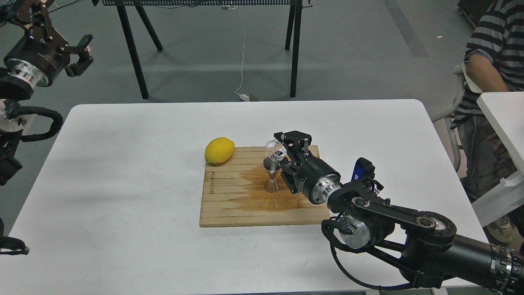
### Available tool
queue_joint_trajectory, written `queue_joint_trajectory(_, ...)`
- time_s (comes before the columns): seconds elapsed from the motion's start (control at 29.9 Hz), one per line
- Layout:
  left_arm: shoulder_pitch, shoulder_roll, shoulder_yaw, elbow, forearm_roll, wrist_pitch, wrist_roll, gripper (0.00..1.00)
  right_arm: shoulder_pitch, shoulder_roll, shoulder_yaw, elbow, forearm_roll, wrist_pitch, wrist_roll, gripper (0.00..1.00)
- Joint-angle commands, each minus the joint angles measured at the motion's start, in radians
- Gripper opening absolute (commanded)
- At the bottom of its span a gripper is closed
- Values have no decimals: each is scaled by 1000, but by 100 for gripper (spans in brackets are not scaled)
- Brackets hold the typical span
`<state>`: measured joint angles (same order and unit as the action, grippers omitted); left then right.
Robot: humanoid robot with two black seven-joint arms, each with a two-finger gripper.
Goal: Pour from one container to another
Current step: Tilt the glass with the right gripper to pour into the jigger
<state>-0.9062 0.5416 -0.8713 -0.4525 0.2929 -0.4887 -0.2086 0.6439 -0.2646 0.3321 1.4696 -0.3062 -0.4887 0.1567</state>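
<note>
The shiny steel jigger [272, 176] stands upright near the middle of a wooden board [233, 205]. Directly above its mouth hangs the small clear cup [274, 149], tipped over toward the jigger, with my right gripper [281, 150] shut on it from the right. A wet brown stain spreads over the board around the jigger's foot. My left gripper [78, 55] is raised far off at the upper left, beyond the table, its fingers spread open and holding nothing.
A yellow lemon [219, 150] lies at the board's far left corner. The board rests on a white table [123, 172]. A person in a striped shirt [491, 61] sits at the right by another white table [503, 119]. Black stand legs [135, 53] rise behind.
</note>
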Motion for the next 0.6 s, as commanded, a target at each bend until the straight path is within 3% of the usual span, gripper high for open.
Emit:
queue_joint_trajectory(0.0, 0, 1, 0, 0, 0, 0, 0, 100, 10, -15, -7, 1, -1, 0, 0, 37)
queue_joint_trajectory(0.57, 0, 1, -2, 0, -1, 0, 0, 100, 59, -41, -76, -12, -44, 0, 23, 37)
